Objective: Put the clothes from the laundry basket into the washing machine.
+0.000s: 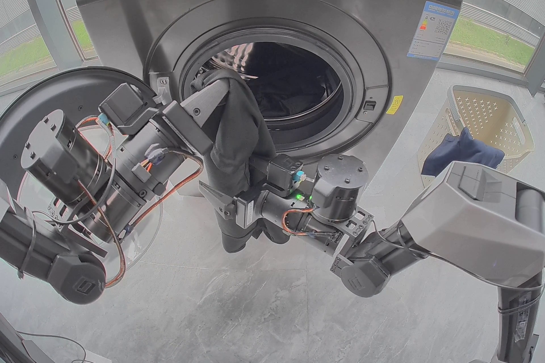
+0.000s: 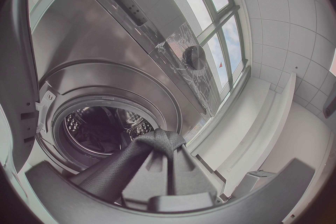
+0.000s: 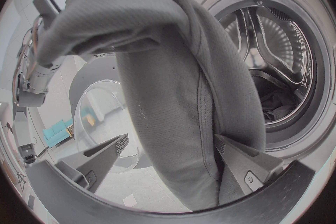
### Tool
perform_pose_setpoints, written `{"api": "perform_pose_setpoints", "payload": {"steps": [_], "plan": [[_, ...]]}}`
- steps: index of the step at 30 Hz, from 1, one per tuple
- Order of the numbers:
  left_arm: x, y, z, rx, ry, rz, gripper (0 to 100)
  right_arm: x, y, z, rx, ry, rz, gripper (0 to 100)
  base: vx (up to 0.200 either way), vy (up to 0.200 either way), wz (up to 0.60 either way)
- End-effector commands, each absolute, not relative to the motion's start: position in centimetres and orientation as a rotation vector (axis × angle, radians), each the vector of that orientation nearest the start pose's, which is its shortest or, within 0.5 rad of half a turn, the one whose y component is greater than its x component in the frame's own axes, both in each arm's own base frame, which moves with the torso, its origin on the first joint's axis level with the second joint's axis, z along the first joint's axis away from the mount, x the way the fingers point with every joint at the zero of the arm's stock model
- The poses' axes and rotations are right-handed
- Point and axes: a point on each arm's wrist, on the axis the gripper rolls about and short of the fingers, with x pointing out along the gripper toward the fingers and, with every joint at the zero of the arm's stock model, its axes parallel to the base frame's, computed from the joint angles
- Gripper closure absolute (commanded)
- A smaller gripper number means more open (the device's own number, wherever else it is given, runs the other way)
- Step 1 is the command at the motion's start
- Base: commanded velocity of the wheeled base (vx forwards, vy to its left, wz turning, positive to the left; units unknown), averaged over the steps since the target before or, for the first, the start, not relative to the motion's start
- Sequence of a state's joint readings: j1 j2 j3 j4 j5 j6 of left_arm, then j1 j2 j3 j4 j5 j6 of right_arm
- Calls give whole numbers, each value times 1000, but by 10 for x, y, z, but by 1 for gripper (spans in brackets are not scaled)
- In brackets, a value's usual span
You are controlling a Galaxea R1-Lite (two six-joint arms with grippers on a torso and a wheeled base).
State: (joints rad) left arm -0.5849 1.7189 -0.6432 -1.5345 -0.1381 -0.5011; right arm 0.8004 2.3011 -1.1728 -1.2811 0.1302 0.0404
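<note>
Garment (image 1: 238, 137), dark grey, hangs from your left gripper (image 1: 222, 91), which pinches its top fold right at the mouth of the washing machine (image 1: 340, 12), so a push forward should feed it into the drum (image 1: 255, 58). Its tail drops between the spread fingers of your right gripper (image 3: 169, 142), against one finger, likely to gather slack. Well off beyond that gripper, a navy piece (image 1: 462, 151) waits in the laundry basket (image 1: 454, 95).
</note>
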Motion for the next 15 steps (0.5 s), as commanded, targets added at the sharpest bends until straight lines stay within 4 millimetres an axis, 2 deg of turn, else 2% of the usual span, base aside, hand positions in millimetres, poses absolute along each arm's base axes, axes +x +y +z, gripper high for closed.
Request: {"api": "perform_pose_setpoints", "payload": {"steps": [1, 6, 15], "plan": [[236, -161, 224, -575, -270, -815, 100, 320, 330, 98, 85, -120, 926, 0, 0, 0, 0], [236, -161, 224, -575, -270, -815, 100, 322, 340, 90, 78, -104, 938, 0, 0, 0, 0], [236, -159, 227, -577, -282, -813, 100, 331, 342, 53, 46, -37, 927, 0, 0, 0, 0]]}}
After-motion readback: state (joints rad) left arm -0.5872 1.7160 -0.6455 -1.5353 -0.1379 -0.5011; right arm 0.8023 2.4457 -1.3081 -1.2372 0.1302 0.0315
